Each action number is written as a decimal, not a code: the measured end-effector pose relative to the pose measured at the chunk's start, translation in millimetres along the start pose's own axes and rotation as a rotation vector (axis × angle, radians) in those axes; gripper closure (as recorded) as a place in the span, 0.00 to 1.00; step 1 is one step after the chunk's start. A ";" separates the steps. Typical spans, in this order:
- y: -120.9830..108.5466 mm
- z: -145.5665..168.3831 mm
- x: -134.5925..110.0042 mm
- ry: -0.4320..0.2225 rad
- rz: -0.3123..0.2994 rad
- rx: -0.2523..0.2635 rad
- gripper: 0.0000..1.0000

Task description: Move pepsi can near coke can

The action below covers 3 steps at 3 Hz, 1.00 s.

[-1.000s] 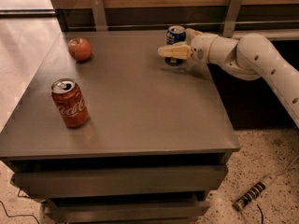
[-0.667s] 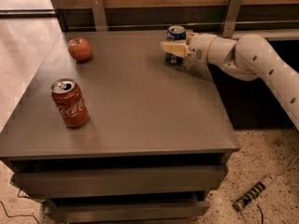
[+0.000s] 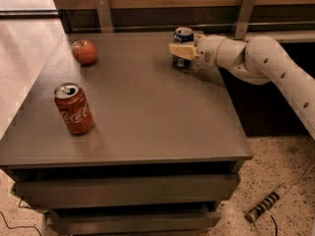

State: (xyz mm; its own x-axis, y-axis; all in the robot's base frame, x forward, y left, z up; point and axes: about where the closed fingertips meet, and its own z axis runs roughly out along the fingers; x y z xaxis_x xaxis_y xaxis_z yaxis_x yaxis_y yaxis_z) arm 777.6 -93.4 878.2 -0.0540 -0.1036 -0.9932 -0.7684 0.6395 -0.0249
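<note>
The pepsi can (image 3: 183,34), dark blue with a silver top, stands upright at the far right of the grey table (image 3: 147,112). My gripper (image 3: 180,47) reaches in from the right at mid-height of the can. One cream finger (image 3: 180,50) crosses the can's front and the other is behind it, so the gripper is closed around the can. The can's base still looks to rest on the table. The coke can (image 3: 73,108), red with white script, stands upright near the front left, far from the gripper.
A red apple (image 3: 84,51) lies at the far left of the table. A wooden wall with metal brackets (image 3: 244,14) runs behind the table. The white arm (image 3: 275,65) spans the right edge. A power strip (image 3: 266,206) lies on the floor at lower right.
The front finger has drawn in against the pepsi can. The can has barely moved. The coke can and the apple are unmoved.
</note>
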 end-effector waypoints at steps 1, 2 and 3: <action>1.4 1.7 0.0 0.000 0.000 -0.003 1.00; 18.4 -19.4 -23.1 -0.006 -0.016 -0.003 1.00; 38.2 -45.5 -42.3 -0.008 -0.040 0.001 1.00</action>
State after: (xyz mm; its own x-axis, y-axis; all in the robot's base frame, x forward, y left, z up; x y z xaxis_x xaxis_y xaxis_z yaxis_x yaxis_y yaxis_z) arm 721.6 -99.3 924.5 -0.0179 -0.1226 -0.9923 -0.7692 0.6357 -0.0646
